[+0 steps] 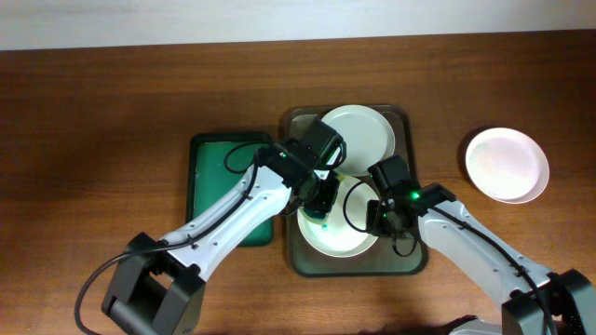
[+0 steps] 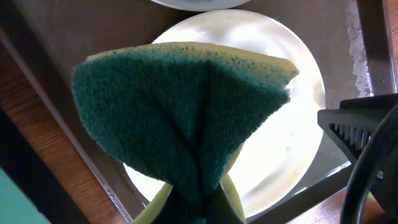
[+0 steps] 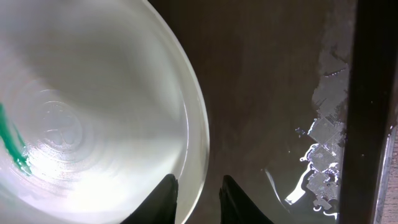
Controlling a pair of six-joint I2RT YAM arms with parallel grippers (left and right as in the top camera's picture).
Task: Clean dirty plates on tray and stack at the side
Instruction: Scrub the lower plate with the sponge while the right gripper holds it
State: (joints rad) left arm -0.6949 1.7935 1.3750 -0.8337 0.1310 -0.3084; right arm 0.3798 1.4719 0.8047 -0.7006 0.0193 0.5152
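Note:
The dark tray (image 1: 414, 265) holds two white plates. The near plate (image 1: 346, 237) also shows in the left wrist view (image 2: 292, 143) and the right wrist view (image 3: 93, 93), where it bears a teal smear (image 3: 12, 146). The far plate (image 1: 363, 130) lies behind it. A third plate (image 1: 507, 165) lies on the table to the right. My left gripper (image 1: 319, 200) (image 2: 199, 211) is shut on a folded green sponge (image 2: 186, 106) just over the near plate. My right gripper (image 1: 377, 216) (image 3: 199, 196) straddles that plate's right rim.
A smaller green tray (image 1: 209, 177) lies left of the dark tray, partly under my left arm. Water patches (image 3: 323, 124) glisten on the dark tray floor beside its rim (image 3: 373, 93). Brown wooden table (image 1: 93, 140) lies all round.

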